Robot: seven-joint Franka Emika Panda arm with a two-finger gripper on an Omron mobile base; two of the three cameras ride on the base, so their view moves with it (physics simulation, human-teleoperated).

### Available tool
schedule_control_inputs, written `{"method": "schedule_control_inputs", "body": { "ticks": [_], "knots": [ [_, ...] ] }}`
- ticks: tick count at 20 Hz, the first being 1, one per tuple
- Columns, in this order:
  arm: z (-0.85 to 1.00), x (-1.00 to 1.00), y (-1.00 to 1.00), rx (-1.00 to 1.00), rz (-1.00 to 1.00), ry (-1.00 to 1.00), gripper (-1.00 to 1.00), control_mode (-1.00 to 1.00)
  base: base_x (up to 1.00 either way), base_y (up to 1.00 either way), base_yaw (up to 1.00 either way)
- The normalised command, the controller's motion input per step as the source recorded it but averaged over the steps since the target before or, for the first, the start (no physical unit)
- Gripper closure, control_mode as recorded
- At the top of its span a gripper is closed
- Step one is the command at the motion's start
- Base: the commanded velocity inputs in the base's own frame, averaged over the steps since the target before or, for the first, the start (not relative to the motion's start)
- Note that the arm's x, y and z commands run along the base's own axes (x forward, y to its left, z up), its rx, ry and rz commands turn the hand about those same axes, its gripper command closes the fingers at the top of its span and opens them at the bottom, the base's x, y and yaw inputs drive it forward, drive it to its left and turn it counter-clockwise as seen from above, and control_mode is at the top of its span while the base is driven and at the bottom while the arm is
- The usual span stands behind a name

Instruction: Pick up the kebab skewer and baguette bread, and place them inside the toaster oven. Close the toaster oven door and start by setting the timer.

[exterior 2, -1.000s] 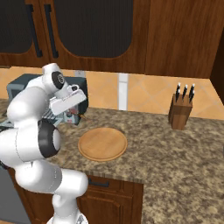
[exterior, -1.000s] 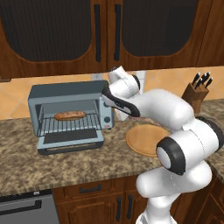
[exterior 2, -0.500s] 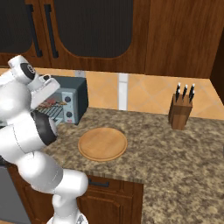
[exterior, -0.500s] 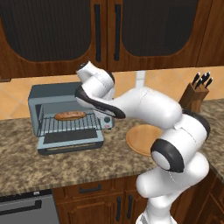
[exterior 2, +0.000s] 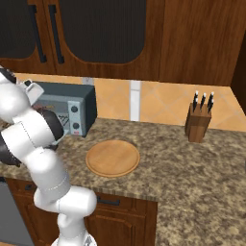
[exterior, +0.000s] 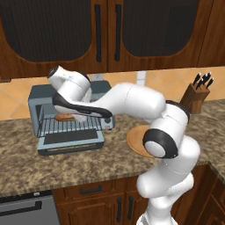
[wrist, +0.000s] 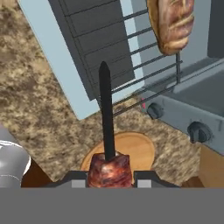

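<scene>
I found the grey-blue metal toaster oven [exterior: 66, 115] standing on the speckled brown stone counter [exterior: 88, 162], its grey-blue drop-down door [exterior: 70, 139] lying fully open and flat in front of the wire rack [exterior: 66, 125]. The white arm was reaching across the oven's front from the right, with its hand at the mouth of the cavity. The small golden-brown baguette loaf [wrist: 171, 24] lay on the rack inside, so I judged that half of the loading was done. The two-finger gripper [wrist: 109, 175] was clamped on the thin dark kebab skewer [wrist: 106, 127], gripping it at a reddish-brown meat chunk [wrist: 109, 169], with the bare stick pointing out ahead over the open door and the rack's front edge. In the hand view a round pale wooden board [wrist: 127, 151] showed on the counter beyond, and two of the oven's dark round knobs [wrist: 199, 131] sat on the panel beside the cavity. I judged the step in hand to be carrying the skewer in. The next move called for bringing it over the rack beside the loaf without knocking it, releasing, withdrawing, then lifting the door and turning the timer.
</scene>
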Motion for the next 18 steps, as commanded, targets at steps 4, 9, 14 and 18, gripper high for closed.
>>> {"method": "schedule_control_inputs", "body": {
  "ticks": [4,9,14,18],
  "knots": [
    [-0.20,0.01,0.58,-0.03,0.14,-0.05,1.00,-1.00,0.00,0.00,0.00],
    [-0.40,0.17,0.61,0.00,0.13,-0.10,1.00,-1.00,0.00,0.00,0.00],
    [-0.24,0.65,0.35,0.01,0.10,-0.15,1.00,-1.00,0.00,0.00,0.00],
    [-0.08,0.81,0.10,0.08,0.08,-0.16,1.00,-1.00,0.00,0.00,0.00]
  ]
}}
